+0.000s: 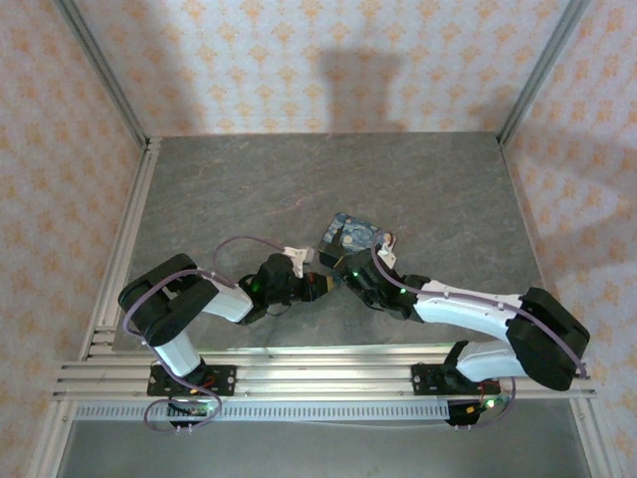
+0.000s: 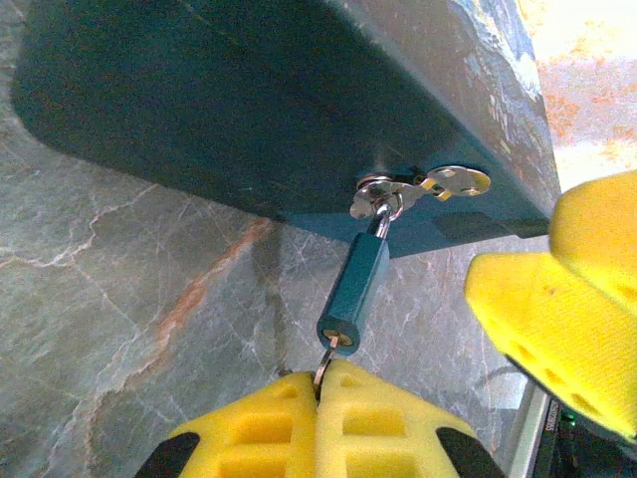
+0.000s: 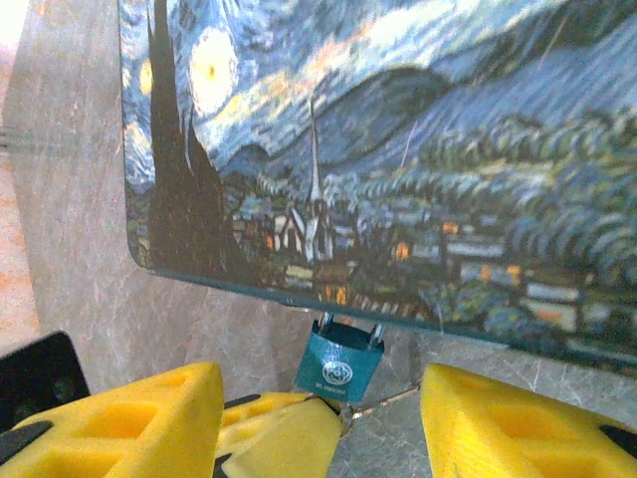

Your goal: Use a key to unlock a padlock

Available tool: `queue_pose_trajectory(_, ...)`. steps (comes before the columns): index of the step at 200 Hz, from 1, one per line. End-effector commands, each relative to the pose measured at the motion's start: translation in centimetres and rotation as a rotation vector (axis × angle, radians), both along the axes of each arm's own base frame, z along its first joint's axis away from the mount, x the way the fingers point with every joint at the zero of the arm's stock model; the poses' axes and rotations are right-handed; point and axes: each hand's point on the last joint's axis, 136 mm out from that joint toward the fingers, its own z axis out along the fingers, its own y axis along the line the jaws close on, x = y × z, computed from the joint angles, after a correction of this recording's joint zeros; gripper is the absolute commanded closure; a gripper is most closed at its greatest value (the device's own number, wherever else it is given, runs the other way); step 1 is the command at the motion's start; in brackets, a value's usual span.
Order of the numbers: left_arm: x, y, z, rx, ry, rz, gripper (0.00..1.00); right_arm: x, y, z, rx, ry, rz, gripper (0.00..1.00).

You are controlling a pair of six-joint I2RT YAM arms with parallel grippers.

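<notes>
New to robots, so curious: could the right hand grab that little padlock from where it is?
Probably yes: the right hand is open and the padlock hangs just ahead of its gap. But the left hand, pinching the key at the lock's base, crowds that space.

Left arm point(image 1: 214, 299): elbow folded, forearm reaching toward the near edge of the box point(image 1: 350, 235). Left gripper point(image 2: 318, 390) sits just short of that edge, fingers pressed together on the key point(image 2: 325, 363). Right arm point(image 1: 468, 309): stretched low from the box's near right. Right gripper point(image 3: 318, 390): fingers about half open, flanking the left fingertips.
</notes>
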Motion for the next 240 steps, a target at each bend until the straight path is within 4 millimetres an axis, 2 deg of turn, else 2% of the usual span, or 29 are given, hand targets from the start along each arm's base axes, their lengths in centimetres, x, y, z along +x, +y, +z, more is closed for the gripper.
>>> queue_pose_trajectory(1, -0.1, -0.2, 0.9, -0.011, -0.012, 0.009, 1.00, 0.5, 0.5, -0.2, -0.001, -0.013, -0.032, 0.45)
queue_pose_trajectory(42, -0.3, 0.0, 1.0, -0.012, -0.013, 0.011, 1.00, 1.2, 1.3, -1.1, 0.001, -0.003, -0.050, 0.46)
queue_pose_trajectory(127, -0.3, 0.0, 1.3, -0.024, -0.015, 0.013, 1.00, 2.0, 1.8, -1.5, 0.019, -0.008, -0.089, 0.49)
queue_pose_trajectory(194, -0.3, 0.0, 1.6, -0.041, -0.018, 0.022, 1.00, 2.4, 3.1, -2.0, 0.035, 0.015, -0.077, 0.50)
queue_pose_trajectory(217, -0.3, 0.0, 1.7, -0.044, -0.018, 0.022, 1.00, 2.4, 3.3, -2.3, 0.029, 0.024, -0.075, 0.54)
queue_pose_trajectory(240, -0.4, 0.1, 1.7, -0.040, -0.019, 0.018, 1.00, 2.3, 3.1, -2.5, 0.022, 0.030, -0.078, 0.69)
